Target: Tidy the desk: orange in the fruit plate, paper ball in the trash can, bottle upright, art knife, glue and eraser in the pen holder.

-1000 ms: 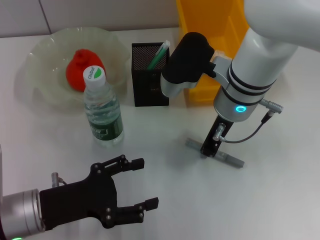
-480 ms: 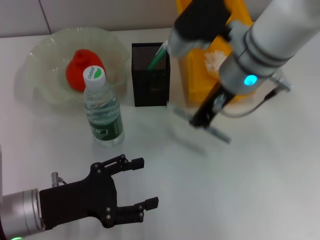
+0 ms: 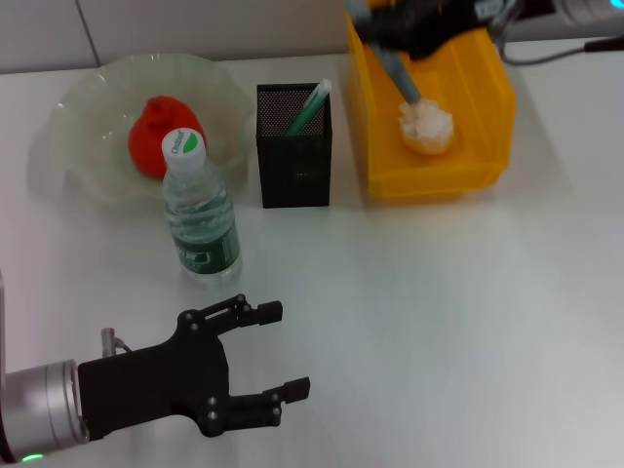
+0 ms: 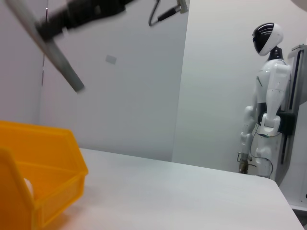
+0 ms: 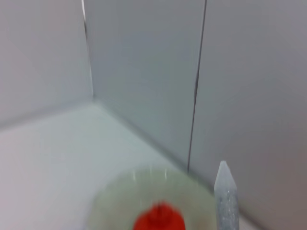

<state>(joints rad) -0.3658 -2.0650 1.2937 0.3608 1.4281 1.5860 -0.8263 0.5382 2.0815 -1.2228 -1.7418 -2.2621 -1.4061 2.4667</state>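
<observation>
carrying a long grey stick, which we take to be the art knife [image 3: 395, 60], our right gripper [image 3: 419, 24] sits high at the far edge of the head view, above the back of the trash can [image 3: 487, 117]. its jaws are pinched on the upper part of the knife, and the free end slants down towards the paper ball [image 3: 426, 127] lying inside the yellow bin. the relation that matters is this: the pen holder [image 3: 292, 146] stands on the table just beside the bin, on our left of it, so from the gripper it lies to the left and nearer to us, and lower. a green pen-like thing [image 3: 307, 109] already leans in the cup, taking its far right corner. we judge that the knife's long axis needs to come closer to upright before it is lowered, or the tilted end may catch the mesh rim.

the orange [image 3: 156, 132] rests in the fruit plate [image 3: 78, 107], and the bottle [image 3: 200, 214] stands upright near the plate's front rim. our left gripper [image 3: 258, 366] hovers low over the near side of the table, fingers spread wide and holding nothing, well apart from the cup; the right arm is plainly the one placed for this move.
</observation>
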